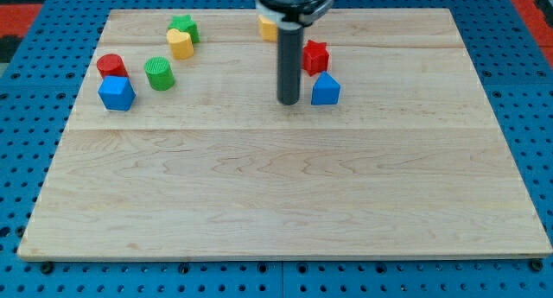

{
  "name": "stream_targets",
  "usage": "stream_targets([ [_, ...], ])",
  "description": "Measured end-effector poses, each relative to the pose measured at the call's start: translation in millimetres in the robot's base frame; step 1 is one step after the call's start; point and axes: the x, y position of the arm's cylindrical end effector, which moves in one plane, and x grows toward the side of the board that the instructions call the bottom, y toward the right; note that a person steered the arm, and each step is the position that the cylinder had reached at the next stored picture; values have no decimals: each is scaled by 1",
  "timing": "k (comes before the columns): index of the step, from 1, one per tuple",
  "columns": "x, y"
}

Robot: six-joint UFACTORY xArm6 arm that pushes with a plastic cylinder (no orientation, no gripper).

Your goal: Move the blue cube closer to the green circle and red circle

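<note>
The blue cube (116,93) lies far toward the view's left from my tip (289,101), touching the red circle (111,66) just above it. The green circle (159,73) stands near, a little to the cube's right (apart from it).

My tip rests on the counter (276,194); the arm carries no pincer, only a rod, so it holds nothing. Just right of my tip sits a blue triangular block (325,89), with a red star (315,55) above it. A yellow block (268,27) is partly hidden behind the rod. Up-left are a yellow heart (180,43) and a green star (184,27).
</note>
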Motion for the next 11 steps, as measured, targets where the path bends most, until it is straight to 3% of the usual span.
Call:
stream_targets([
  [1,33,-98],
  [2,-7,-221],
  [4,23,-293],
  [6,-13,-297],
  [11,-42,-280],
])
